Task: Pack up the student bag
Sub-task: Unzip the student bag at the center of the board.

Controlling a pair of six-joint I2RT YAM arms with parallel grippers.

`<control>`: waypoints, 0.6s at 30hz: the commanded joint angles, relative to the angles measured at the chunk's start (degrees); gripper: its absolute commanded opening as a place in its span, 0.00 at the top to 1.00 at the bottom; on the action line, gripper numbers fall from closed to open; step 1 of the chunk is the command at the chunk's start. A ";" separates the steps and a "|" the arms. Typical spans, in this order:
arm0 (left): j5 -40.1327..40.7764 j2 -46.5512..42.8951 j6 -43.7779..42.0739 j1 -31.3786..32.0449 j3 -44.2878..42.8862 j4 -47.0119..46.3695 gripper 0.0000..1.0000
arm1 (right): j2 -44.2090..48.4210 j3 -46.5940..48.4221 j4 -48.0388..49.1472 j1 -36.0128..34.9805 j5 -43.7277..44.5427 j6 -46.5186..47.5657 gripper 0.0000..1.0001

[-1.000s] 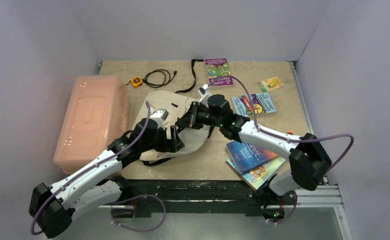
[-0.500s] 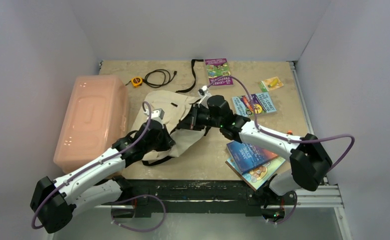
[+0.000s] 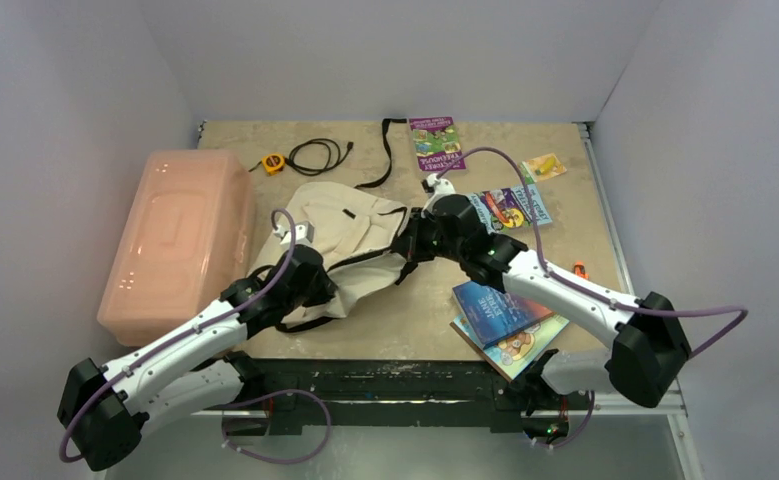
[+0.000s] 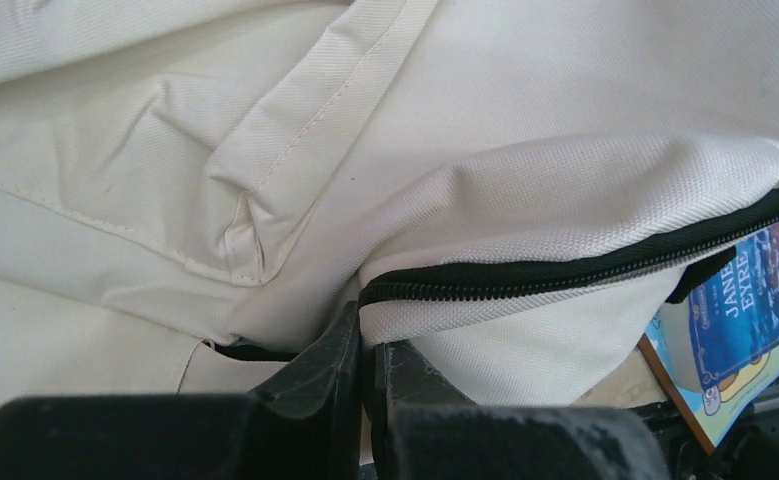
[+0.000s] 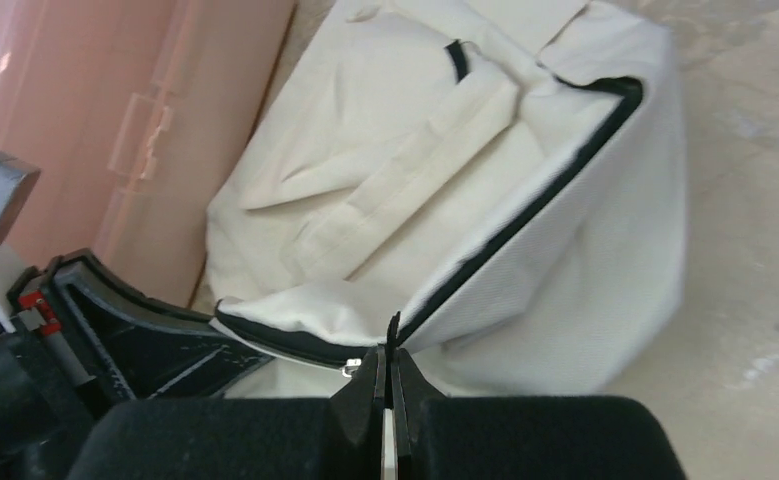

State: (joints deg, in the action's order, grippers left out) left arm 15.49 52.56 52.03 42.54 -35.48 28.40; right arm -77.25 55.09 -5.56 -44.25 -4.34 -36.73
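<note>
Pinching the student bag (image 3: 340, 225) from opposite sides, the two arms hold its mouth between them on the table (image 3: 420, 315). The left fingers (image 4: 363, 365) are pressed fully together on the cream canvas edge, right where the black zipper trim (image 4: 565, 268) ends. From the fingertips the trim runs off to the right in the left wrist view, with folded canvas and a stitched seam above it. Past the bag's lifted edge, farther right of these fingers, a corner of a blue Jane Eyre book (image 4: 755, 300) shows.

The right fingers (image 5: 389, 385) are likewise closed tight, nipping the zipper pull of the bag at their tips. Ahead of them the rim splits into two lines, one going up and right, the other left toward the left arm (image 5: 125, 350). Beyond the bag, up and left of the right fingers, stands the pink plastic bin (image 5: 85, 100), just beside the canvas.

In the top view the Jane Eyre book lies on another book (image 3: 530, 345) on the near side of the right fingers. Farther back from both pairs of fingers lie a yellow tape measure (image 3: 273, 162), a coiled black cable (image 3: 320, 153), a purple book (image 3: 436, 142) and a yellow card (image 3: 543, 166).
</note>
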 commanded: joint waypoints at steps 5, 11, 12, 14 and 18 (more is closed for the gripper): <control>11.73 1.21 1.64 -1.23 3.85 4.77 1.00 | 5.44 -2.59 -5.67 5.24 14.94 5.43 1.00; 3.11 2.55 -4.51 -1.24 1.10 1.19 1.00 | 7.32 -1.41 -2.21 7.76 6.40 7.25 1.00; 1.82 3.14 -5.85 -1.24 -0.27 2.01 1.00 | 7.71 -1.01 -1.65 7.75 5.08 7.36 1.00; -0.33 4.54 -8.71 -1.21 -3.44 4.29 1.00 | 8.06 -0.11 -1.48 7.74 4.44 7.27 1.00; -5.85 5.17 -12.39 -1.24 -7.65 7.03 0.76 | 6.45 1.12 -0.91 7.85 -0.25 7.26 1.00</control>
State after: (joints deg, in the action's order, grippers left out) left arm 13.63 57.84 45.34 41.98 -37.93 31.33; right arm -71.64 52.77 -9.34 -37.41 -1.30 -31.46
